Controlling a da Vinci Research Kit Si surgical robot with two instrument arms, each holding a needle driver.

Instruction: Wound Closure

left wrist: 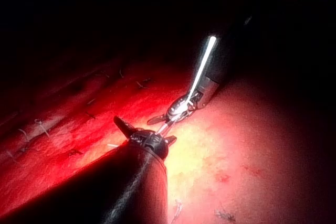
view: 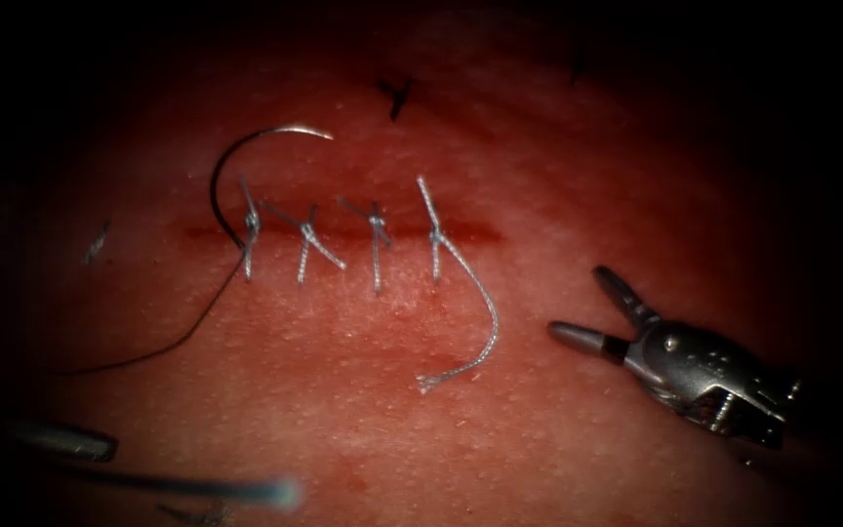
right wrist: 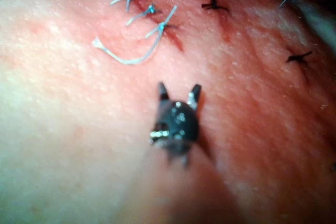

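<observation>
The cut (view: pixel 470 234) runs across the tissue (view: pixel 558 439) and bears several pale stitches (view: pixel 377 234). A loose pale thread tail (view: pixel 485 322) curls down from the rightmost stitch. The curved needle (view: pixel 221 166) lies free on the tissue at the cut's left end, tip up and to the right. Its dark thread (view: pixel 182 337) trails down to the left. My right tool (view: pixel 578 303) hovers right of the cut, jaws open and holding nothing; its jaws also spread wide in the right wrist view (right wrist: pixel 178 94). My left tool (left wrist: pixel 147 132) stands open and holds nothing.
Dark older stitches sit beyond the cut (view: pixel 397 93) and further out (right wrist: pixel 214 6), (right wrist: pixel 299 56). A short cut thread end (view: pixel 98 242) lies left of the cut. The right tool's bright shaft (left wrist: pixel 205 61) shows in the left wrist view.
</observation>
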